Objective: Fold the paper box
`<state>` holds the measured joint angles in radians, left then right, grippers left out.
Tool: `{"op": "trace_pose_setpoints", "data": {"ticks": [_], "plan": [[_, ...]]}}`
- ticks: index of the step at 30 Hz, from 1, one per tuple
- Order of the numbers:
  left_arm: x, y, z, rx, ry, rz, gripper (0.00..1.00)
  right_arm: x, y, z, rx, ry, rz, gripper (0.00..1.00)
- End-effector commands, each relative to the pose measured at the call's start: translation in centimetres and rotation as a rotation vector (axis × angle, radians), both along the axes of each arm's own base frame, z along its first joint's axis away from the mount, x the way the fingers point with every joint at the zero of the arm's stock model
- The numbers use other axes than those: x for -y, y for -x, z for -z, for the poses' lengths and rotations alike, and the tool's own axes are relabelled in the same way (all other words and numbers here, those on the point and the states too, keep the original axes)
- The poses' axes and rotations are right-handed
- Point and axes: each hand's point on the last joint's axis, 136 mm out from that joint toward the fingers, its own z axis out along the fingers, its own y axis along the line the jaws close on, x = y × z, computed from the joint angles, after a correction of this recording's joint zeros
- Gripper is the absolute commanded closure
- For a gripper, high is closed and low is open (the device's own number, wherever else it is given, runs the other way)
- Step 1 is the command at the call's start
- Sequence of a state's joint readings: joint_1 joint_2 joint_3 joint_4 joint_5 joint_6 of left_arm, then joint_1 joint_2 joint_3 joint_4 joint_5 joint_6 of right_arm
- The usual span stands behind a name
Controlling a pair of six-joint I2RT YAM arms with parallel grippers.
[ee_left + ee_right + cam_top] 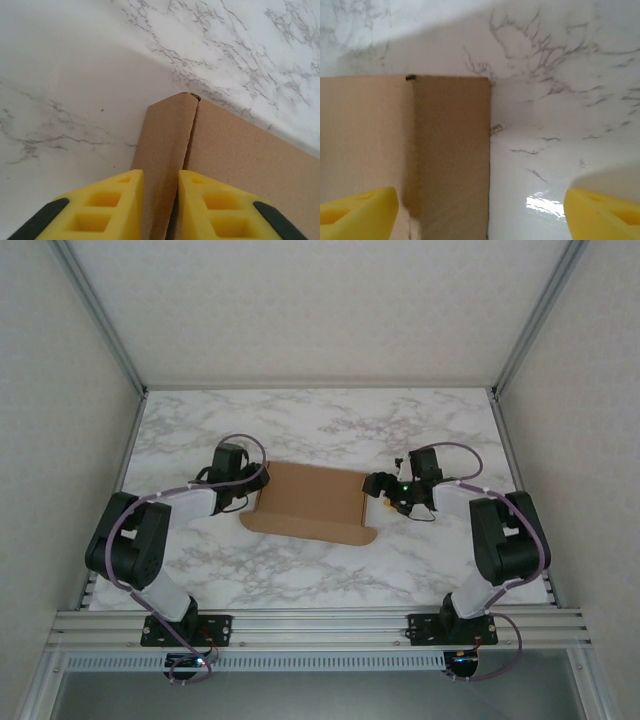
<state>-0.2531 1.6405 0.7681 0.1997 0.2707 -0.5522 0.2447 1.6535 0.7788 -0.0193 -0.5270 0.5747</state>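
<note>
The paper box [310, 502] is plain brown cardboard lying in the middle of the marble table. My left gripper [256, 490] is at its left end. In the left wrist view the yellow fingertips [125, 200] stand close together with the raised left side flap [167, 135] between them, not yet pinched; beyond lies the box's flat panel [250, 160]. My right gripper [372, 486] is at the right end of the box. In the right wrist view that gripper [480, 215] is wide open, with the right side flap [452, 150] between its fingers, nearer the left one.
The marble table [300, 570] has bare room in front of and behind the box. White walls and aluminium posts close in the sides and back. A metal rail [320, 625] carrying both arm bases runs along the near edge.
</note>
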Motion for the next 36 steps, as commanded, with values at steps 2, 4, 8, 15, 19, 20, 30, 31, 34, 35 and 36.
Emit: {"op": "trace_pose_setpoints", "data": {"ticks": [2,4,8,15,19,20,30,31,34,35,36], "plan": [[-2.1,2.8,5.1,-0.169,-0.060,-0.024,0.79,-2.2,0.5,0.1,-0.048,-0.145,-0.056,0.13],[-2.3,2.8,5.3,-0.177,-0.059,-0.027,0.80,-2.6,0.5,0.3,-0.058,-0.182,-0.064,0.13],[-3.0,3.0,6.2,-0.210,-0.037,-0.041,0.82,-3.2,0.4,0.0,-0.058,-0.235,-0.068,0.13],[-3.9,3.2,6.8,-0.235,-0.014,-0.061,0.84,-3.7,0.6,-1.6,-0.027,-0.273,-0.099,0.13],[-3.9,3.3,6.9,-0.236,-0.013,-0.061,0.85,-5.4,1.1,-1.9,-0.043,-0.322,-0.150,0.12],[-3.9,3.3,7.0,-0.236,-0.011,-0.061,0.85,-6.0,1.3,-2.1,-0.049,-0.342,-0.165,0.12],[-2.9,2.8,5.4,-0.199,0.043,-0.049,0.83,-8.4,1.5,-3.0,-0.068,-0.450,-0.133,0.26],[-2.9,2.6,4.8,-0.189,0.042,-0.052,0.78,-8.3,1.5,-3.0,-0.078,-0.451,-0.119,0.28],[-3.8,2.1,2.4,-0.139,0.000,-0.082,0.64,-7.9,1.6,-2.9,-0.101,-0.434,-0.074,0.35],[-4.3,1.9,1.2,-0.111,-0.025,-0.093,0.60,-7.7,1.7,-2.8,-0.114,-0.428,-0.059,0.37],[-4.6,1.7,0.2,-0.086,-0.048,-0.098,0.57,-7.7,1.7,-2.9,-0.125,-0.428,-0.048,0.38]]}}
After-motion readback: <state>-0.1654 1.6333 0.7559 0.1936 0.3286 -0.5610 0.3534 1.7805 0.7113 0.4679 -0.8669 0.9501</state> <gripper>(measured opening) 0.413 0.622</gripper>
